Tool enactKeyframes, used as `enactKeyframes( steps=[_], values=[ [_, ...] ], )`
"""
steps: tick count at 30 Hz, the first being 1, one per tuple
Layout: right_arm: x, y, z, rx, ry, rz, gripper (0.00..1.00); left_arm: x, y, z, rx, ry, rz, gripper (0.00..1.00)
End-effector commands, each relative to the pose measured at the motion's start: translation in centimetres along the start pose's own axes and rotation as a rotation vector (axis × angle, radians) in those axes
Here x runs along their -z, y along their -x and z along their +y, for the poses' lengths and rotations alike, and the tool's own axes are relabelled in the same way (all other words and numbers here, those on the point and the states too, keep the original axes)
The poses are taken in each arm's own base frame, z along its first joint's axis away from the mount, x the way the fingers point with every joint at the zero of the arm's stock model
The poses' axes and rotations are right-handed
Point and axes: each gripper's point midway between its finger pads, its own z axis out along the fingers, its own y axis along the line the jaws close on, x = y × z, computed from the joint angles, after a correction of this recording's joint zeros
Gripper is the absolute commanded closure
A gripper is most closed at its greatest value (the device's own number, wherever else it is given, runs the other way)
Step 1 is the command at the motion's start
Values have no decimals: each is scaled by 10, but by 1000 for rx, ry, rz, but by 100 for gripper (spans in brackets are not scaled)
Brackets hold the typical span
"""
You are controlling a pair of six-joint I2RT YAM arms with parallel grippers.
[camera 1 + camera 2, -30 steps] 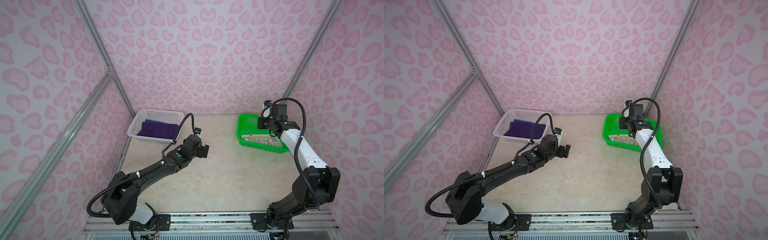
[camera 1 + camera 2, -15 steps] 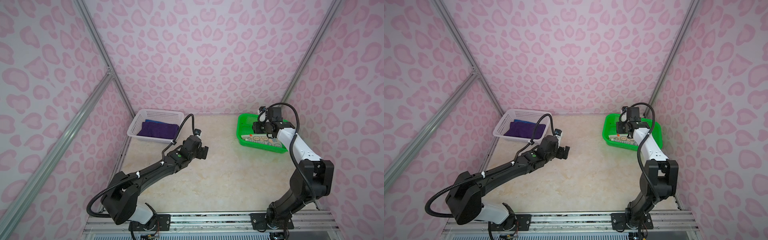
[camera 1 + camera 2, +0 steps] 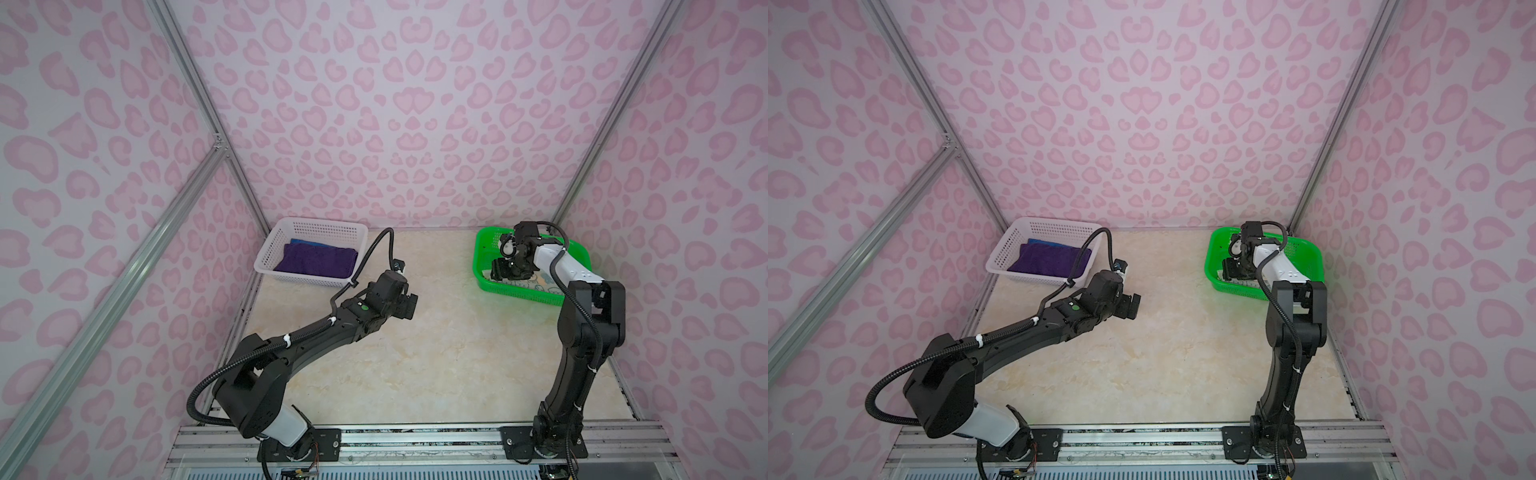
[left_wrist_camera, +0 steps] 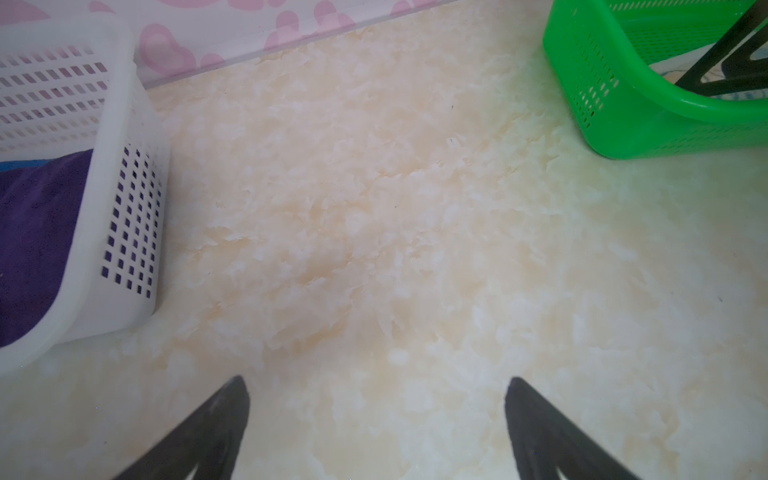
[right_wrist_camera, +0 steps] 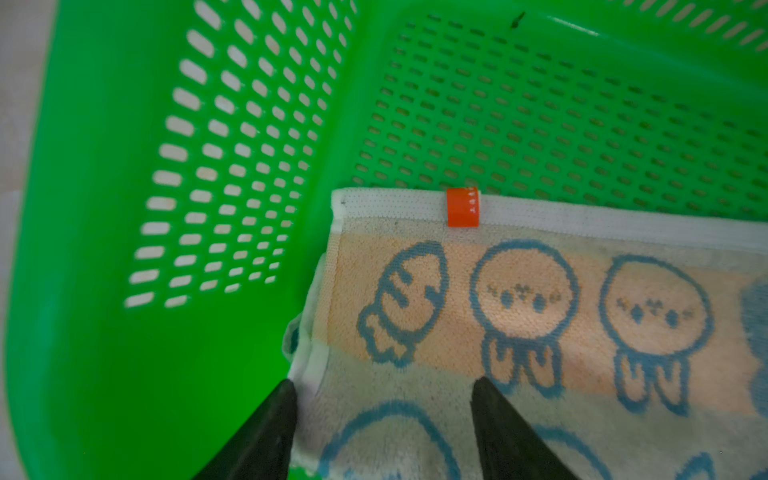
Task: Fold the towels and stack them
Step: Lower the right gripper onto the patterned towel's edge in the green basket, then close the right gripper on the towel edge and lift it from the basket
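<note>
Framing one corner of the printed towel (image 5: 540, 311), right jaws stand parted.

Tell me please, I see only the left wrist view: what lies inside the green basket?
Observer: One printed towel, flat on the floor of the green basket, with a white hem and an orange tag.
Operator: Where is the right hand?
Observer: The right hand is down in that basket, jaws open over the towel's corner; nothing is gripped.
Operator: Is the purple towel alone in the white basket?
Observer: No. In both top views a blue towel shows from under the purple towel at the far side of the white basket.
</note>
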Motion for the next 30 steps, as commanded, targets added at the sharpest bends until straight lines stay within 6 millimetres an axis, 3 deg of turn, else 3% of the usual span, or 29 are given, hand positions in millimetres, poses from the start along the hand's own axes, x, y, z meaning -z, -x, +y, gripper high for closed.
enactKeyframes(
  steps=[1, 8, 10, 15, 18, 22, 26, 30],
  values=[
    [-14, -20, -9, 10, -40, 110, 35, -3, 2, 1, -17, 15, 8, 3],
    [-47, -29, -23, -7, -83, 214, 43, -13, -3, 0, -48, 25, 40, 2],
    [-55, -29, -24, -13, -86, 221, 53, -16, -3, 0, -54, 28, 47, 3],
    [-60, -21, -27, -23, -98, 193, 100, -20, -4, -1, -62, 34, 59, 2],
    [-50, -11, -28, -22, -105, 143, 100, -20, -3, -1, -57, 32, 52, 3],
    [-14, 12, -31, -18, -137, 8, 100, -17, -1, 1, -40, 36, 33, 3],
    [48, 44, -25, 9, -167, -185, 100, -12, 3, 4, -19, 46, 7, 3],
    [111, 64, -3, 74, -160, -349, 100, -7, 5, 8, 3, 67, -11, 3]
  ],
)
